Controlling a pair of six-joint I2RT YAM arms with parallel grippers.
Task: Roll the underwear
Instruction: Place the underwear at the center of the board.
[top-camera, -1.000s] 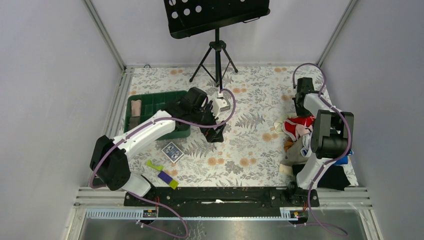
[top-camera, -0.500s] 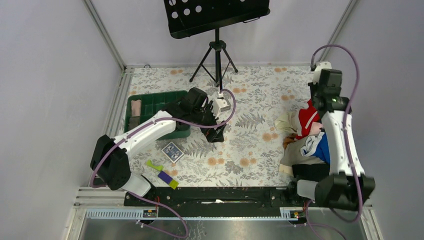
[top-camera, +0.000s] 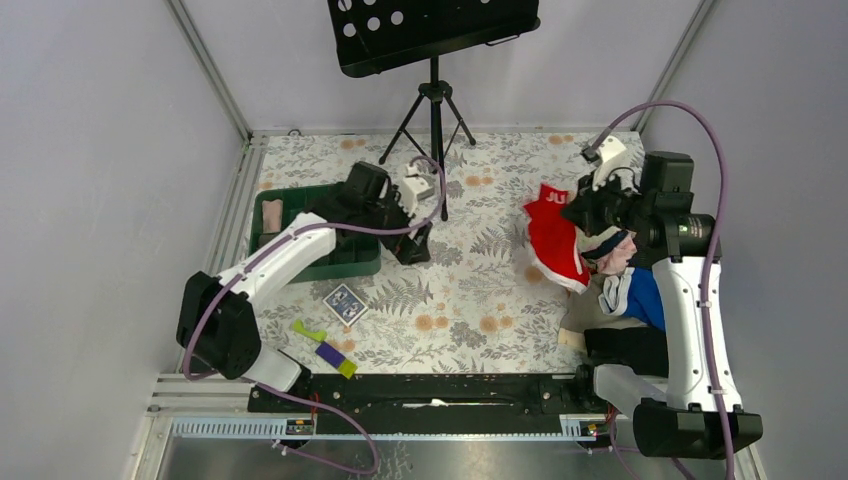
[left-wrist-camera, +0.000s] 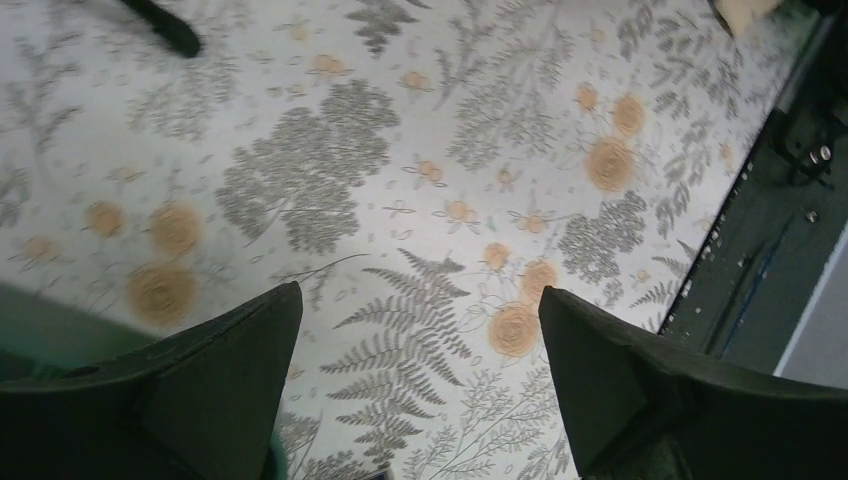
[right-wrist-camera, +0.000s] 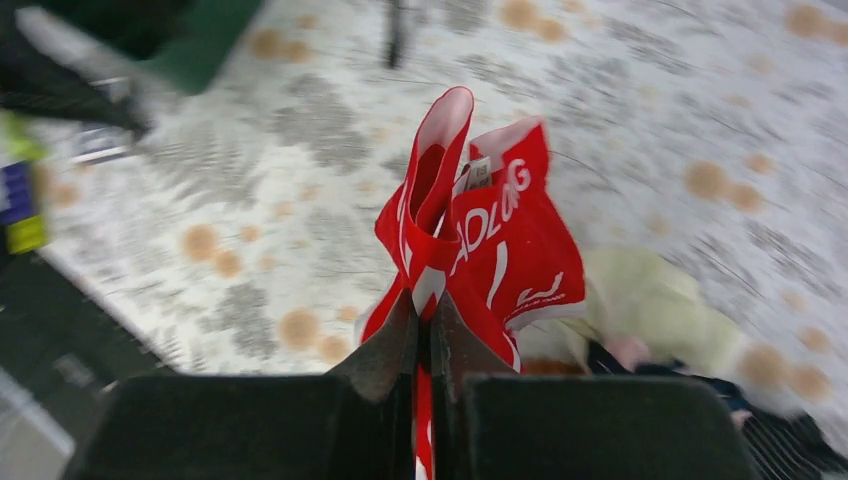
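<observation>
left arm: extended forward | left gripper: jaws spread wide | right arm: held upright | right gripper: clamped on the underwear

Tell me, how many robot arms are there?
2. The left arm stretches by the green tray, its left gripper open and empty. The right arm stands at the right, its right gripper shut on the red underwear.

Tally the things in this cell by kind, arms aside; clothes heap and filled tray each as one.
Red underwear: 1
Clothes heap: 1
Green tray: 1
Patterned box: 1
Yellow-purple block strip: 1
Music stand: 1
Total: 6
</observation>
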